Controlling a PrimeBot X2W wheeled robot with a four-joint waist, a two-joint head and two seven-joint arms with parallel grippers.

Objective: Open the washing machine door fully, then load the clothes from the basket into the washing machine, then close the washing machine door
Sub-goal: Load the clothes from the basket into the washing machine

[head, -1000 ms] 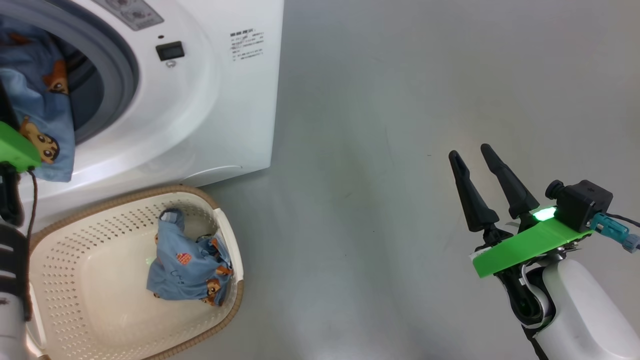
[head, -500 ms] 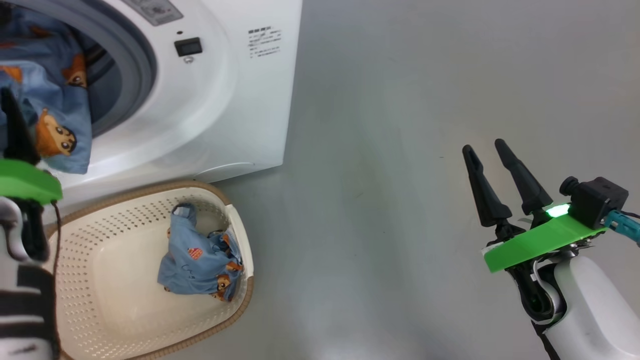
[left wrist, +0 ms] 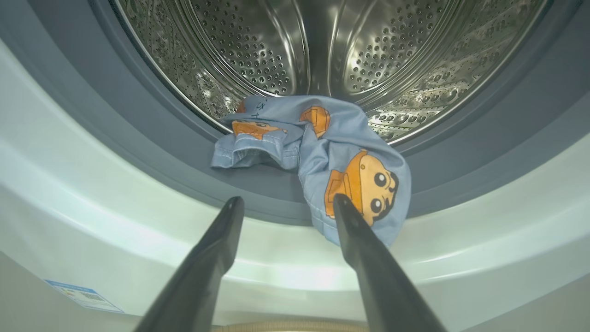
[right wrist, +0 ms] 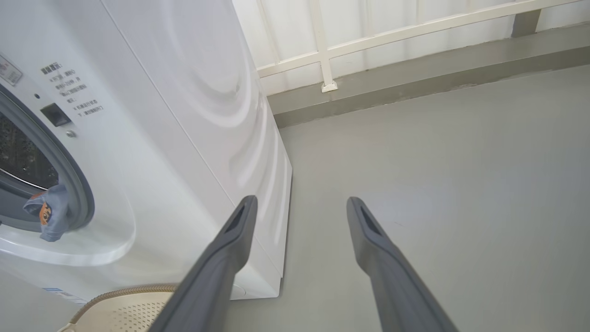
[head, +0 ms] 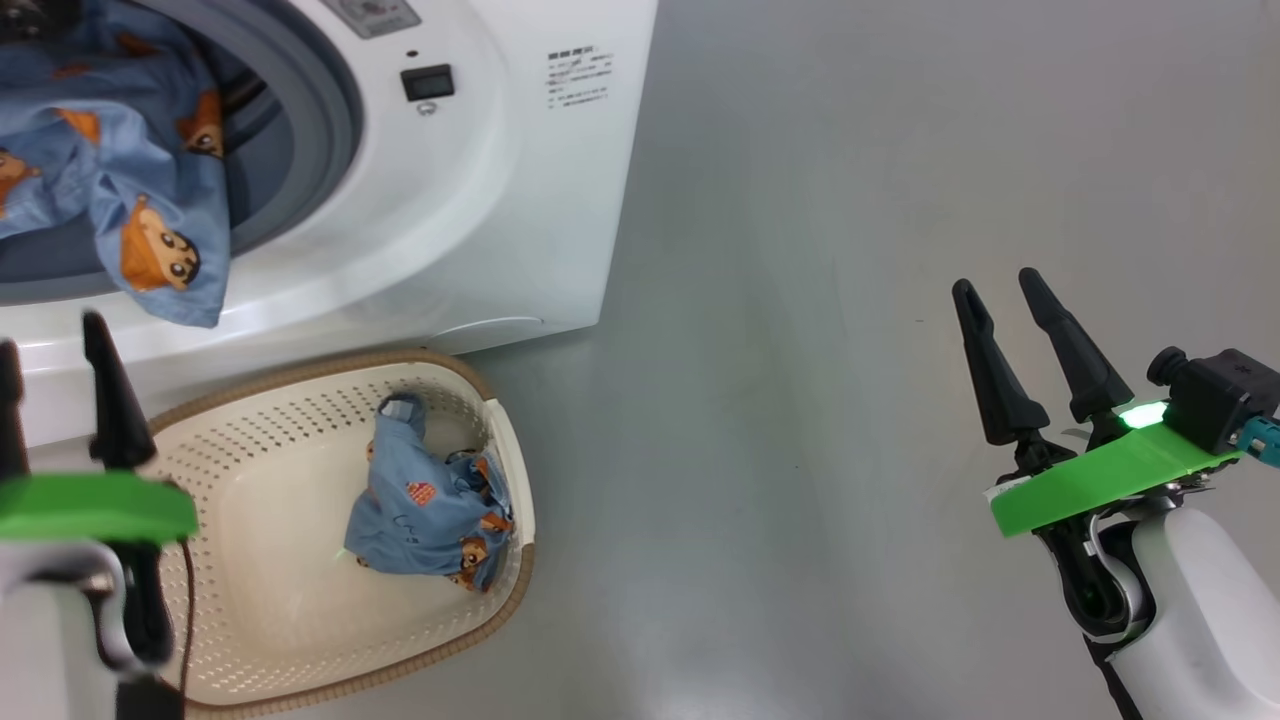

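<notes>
**Head view.** The big white front-loading washing machine stands at 11 o'clock. Its mouth is unobstructed, so the opening of the door is judged done. A first garment, light-blue cloth printed with orange-brown bears, lies across the grey-blue rubber gasket. Its lower end hangs out over the white front, so it is only partly loaded.

The cream perforated plastic basket with a brown woven-look rim sits on the grey floor at 7 o'clock, just before the machine. A second garment, crumpled light-blue cloth with a small red patch, lies against its 3 o'clock wall.

Judged outstanding: tucking in the first garment, loading the second, closing the door.

The left hand, at 8 o'clock, points to 12 with fingers spread wide and empty. The right hand, at 4 o'clock, is well apart from the work over bare floor, likewise wide and empty.

**Left wrist view.** The perforated steel drum is at 12 o'clock. The first garment trails from its lip over the gasket towards 5 o'clock. The left hand's fingers aim at the lower rim. One finger overlaps the hanging end; contact cannot be confirmed, and nothing is gripped.

**Right wrist view.** The right hand points past the machine's corner at bare floor, with a white railing at 12 o'clock.
</notes>
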